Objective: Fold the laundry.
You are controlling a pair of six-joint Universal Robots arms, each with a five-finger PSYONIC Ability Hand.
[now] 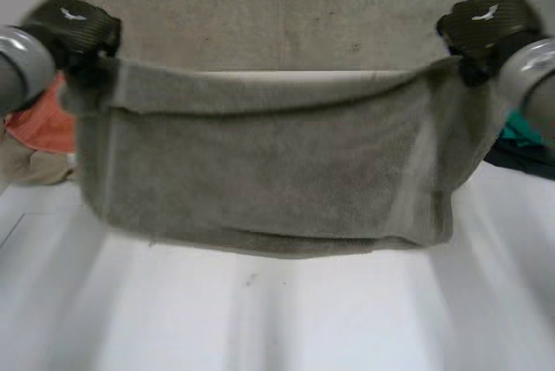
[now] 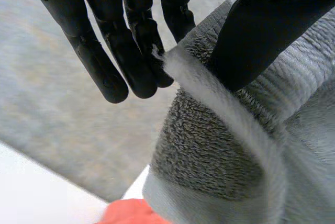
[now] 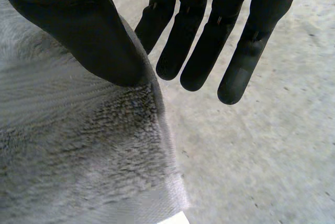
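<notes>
Head view, towel (image 1: 260, 163) screening table (image 1: 277, 319), orange cloth (image 1: 48, 124) beside

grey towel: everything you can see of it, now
The grey towel looks like terry: looped pile, a flat woven band near its hem. It hangs spread wide over the white table, sagging in the middle, with a second layer showing along its lower edge. The left robot hand pinches one top corner and the right robot hand the other, each thumb pressing cloth against straight fingers.
</notes>
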